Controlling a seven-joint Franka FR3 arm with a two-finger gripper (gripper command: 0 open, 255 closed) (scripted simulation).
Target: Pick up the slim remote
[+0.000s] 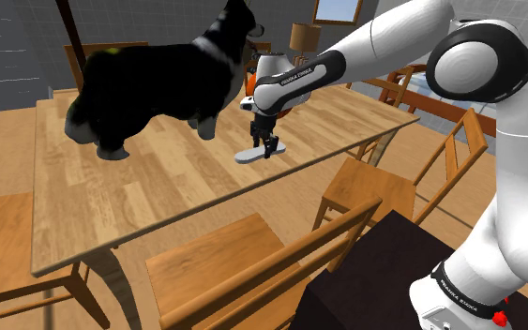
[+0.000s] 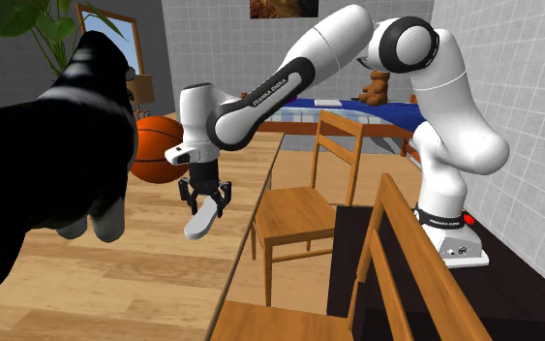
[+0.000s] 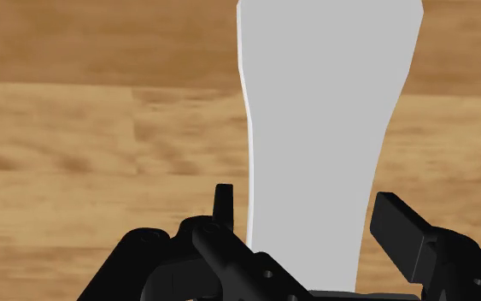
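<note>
1. Slim remote [image 1: 252, 155] [image 2: 198, 225] [image 3: 324, 103], plain grey. We find it lying on the wooden counter [image 1: 140, 197], close to the edge that faces the chairs.
2. Claw [image 1: 265, 145] [image 2: 207, 203] [image 3: 311, 209], all black. It is spread and set low over the remote, with one finger either side of the narrow part. In the wrist view we see a sliver of counter between one finger [image 3: 224, 201] and the remote, so nothing is pinched.
3. Dog figure [image 1: 149, 84] [image 2: 38, 184], black and white. It stands on the counter, to the shoulder view's left of the remote.
4. Basketball [image 2: 154, 150], orange. We note it beyond the claw, beside the dog.
5. Wooden chair [image 1: 365, 187] [image 2: 299, 208], drawn up at the counter's edge near the remote.
</note>
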